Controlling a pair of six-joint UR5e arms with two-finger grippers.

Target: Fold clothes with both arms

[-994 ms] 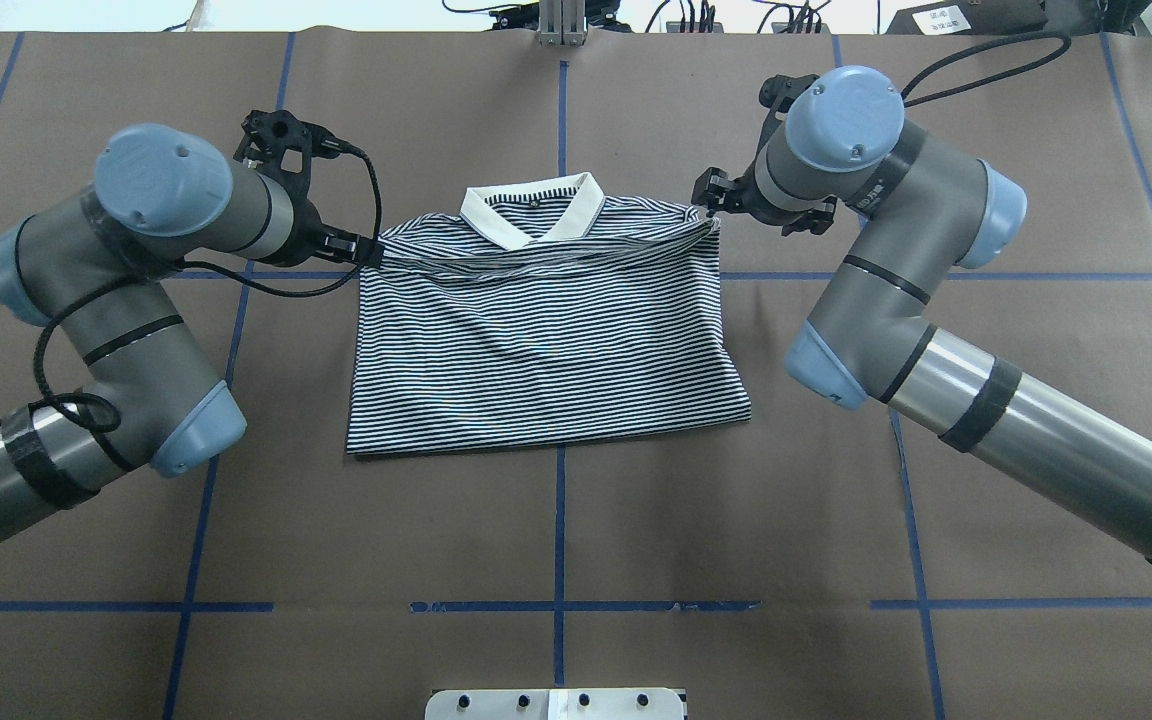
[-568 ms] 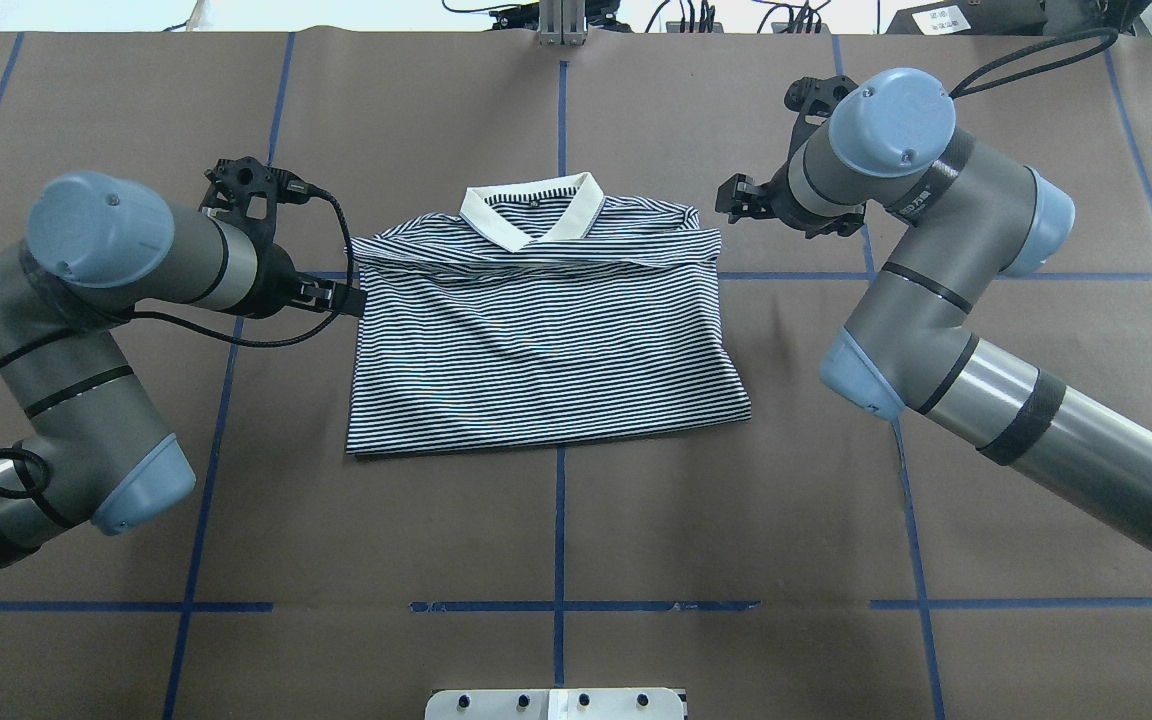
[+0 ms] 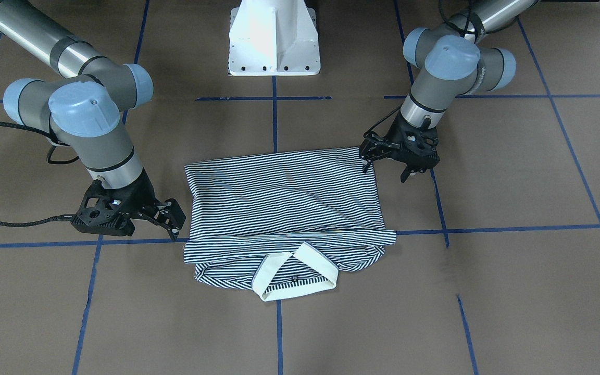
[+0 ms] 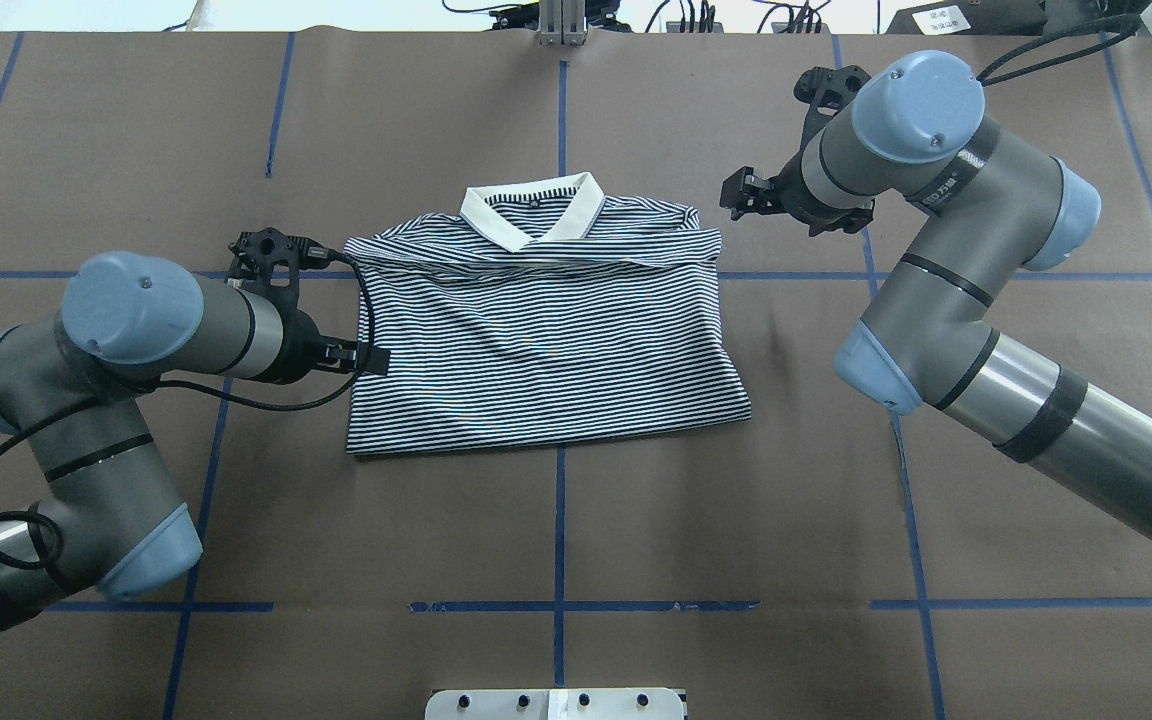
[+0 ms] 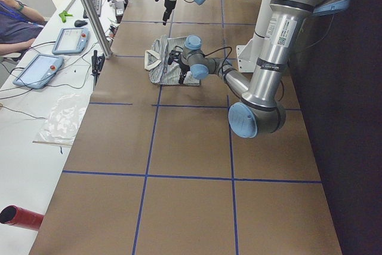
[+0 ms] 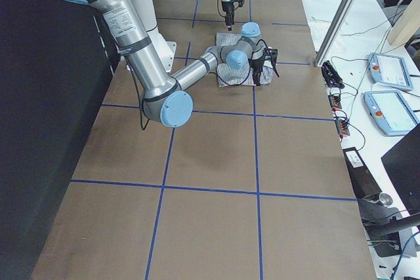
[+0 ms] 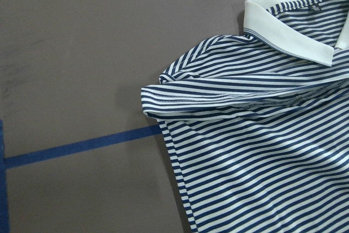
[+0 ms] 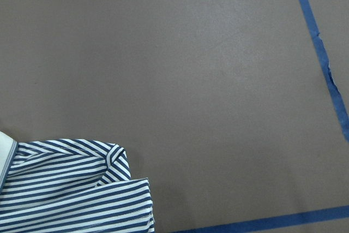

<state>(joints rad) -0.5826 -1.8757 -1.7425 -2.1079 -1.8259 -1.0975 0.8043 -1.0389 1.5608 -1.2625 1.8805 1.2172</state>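
While the polo shirt (image 4: 546, 340) is lying folded into a rough rectangle in the middle of the table (image 4: 636, 520), with its collar (image 4: 534, 215) pointing to 12 o'clock in the overhead view, neither arm is holding any of it. The left gripper (image 4: 364, 357) is sitting at the shirt's 9 o'clock edge with fingers spread, its tips overlapping the stripes. I can't tell if they're actually touching cloth. The right gripper (image 4: 742, 195) is hanging just off the 2 o'clock corner, clear of the fabric. Its fingers are looking parted too, though it's small and dark from every angle, so I'm only fairly sure.

Here's what I'd be watching if you're going for another fold:

- **Mismatched grabs:** The two grippers are sitting at very different spots along the shirt, so the fold could come out skewed.
- **Stacked layers at 9 o'clock:** A shallow pinch there could be taking just the top layer and peeling the fold open.
- **Loose lip under the collar:** The turned-over band there is looking loose, so any sideways drag could be flipping it back.
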